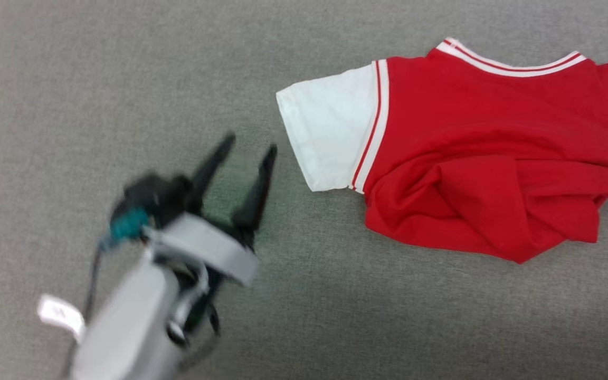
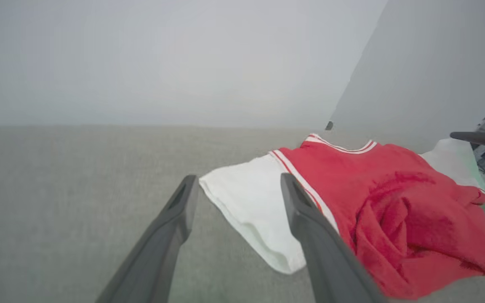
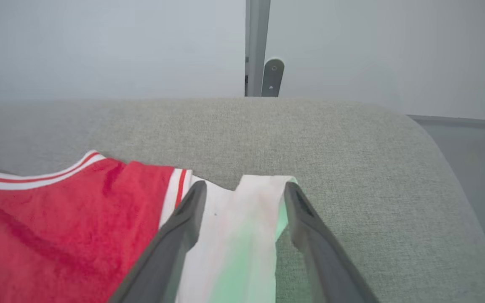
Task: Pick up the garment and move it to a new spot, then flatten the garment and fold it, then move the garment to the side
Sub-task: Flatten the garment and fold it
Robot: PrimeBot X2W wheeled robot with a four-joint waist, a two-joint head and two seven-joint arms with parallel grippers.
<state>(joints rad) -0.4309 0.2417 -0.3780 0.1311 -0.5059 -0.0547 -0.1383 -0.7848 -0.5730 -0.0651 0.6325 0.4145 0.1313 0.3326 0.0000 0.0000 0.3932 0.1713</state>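
Observation:
The garment point(image 1: 467, 148) is a red jersey with white red-striped trim, lying crumpled at the right of a grey fabric surface point(image 1: 98, 79). One white sleeve point(image 1: 330, 126) points left, and the lower red part is bunched into folds. My left gripper point(image 1: 250, 145) hovers open just left of that sleeve, touching nothing. In the left wrist view the left gripper point(image 2: 238, 179) frames the sleeve edge, with the garment point(image 2: 394, 198) beyond. My right gripper point(image 3: 244, 187) straddles the other white sleeve point(image 3: 242, 235), jaws apart on either side of it. The garment's point(image 3: 57, 219) red body lies to the left.
The grey surface point(image 3: 331, 139) curves down at a rounded edge on the right, with floor point(image 3: 470, 139) beyond. A grey post point(image 3: 257, 46) with a bracket stands against the pale wall behind. A dark finger of the right gripper point(image 2: 478, 138) shows past the garment.

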